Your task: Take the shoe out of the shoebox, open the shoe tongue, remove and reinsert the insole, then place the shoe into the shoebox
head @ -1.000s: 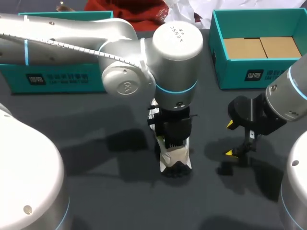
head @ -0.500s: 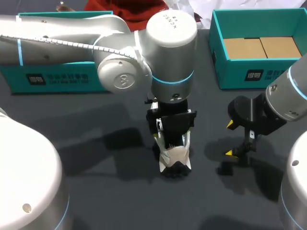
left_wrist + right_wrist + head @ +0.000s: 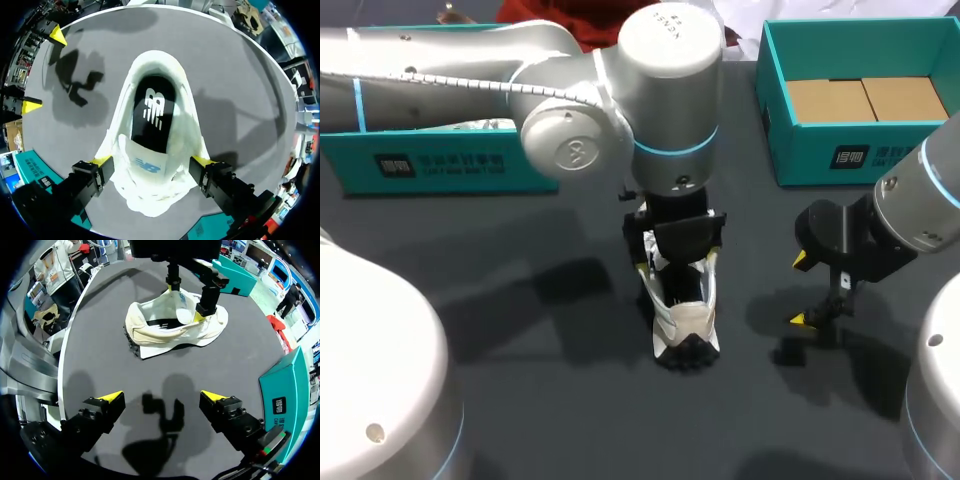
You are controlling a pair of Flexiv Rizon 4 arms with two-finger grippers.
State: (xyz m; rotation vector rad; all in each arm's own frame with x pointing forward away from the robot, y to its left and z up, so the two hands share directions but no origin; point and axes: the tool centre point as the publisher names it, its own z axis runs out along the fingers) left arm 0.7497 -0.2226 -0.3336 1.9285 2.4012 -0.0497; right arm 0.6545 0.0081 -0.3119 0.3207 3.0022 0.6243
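Observation:
A white shoe (image 3: 686, 322) lies on the dark table near the middle, its black-treaded sole end toward the front. In the left wrist view its black insole (image 3: 154, 112) shows through the opening of the shoe (image 3: 155, 75). My left gripper (image 3: 680, 268) (image 3: 152, 161) stands open over the far end of the shoe, one yellow tip on each side and a white flap between them. My right gripper (image 3: 802, 290) (image 3: 162, 396) hangs open and empty above bare table, to the right of the shoe (image 3: 175, 325). The teal shoebox (image 3: 840, 150) stands at the back right.
A second teal box (image 3: 440, 165) stands at the back left, partly hidden behind my left arm. Brown cardboard (image 3: 865, 98) lines the shoebox's bottom. Bare table lies between the shoe and my right gripper, and along the front edge.
My left gripper has opened wider and drawn up and back from the shoe, uncovering more of it. The right arm has kept still.

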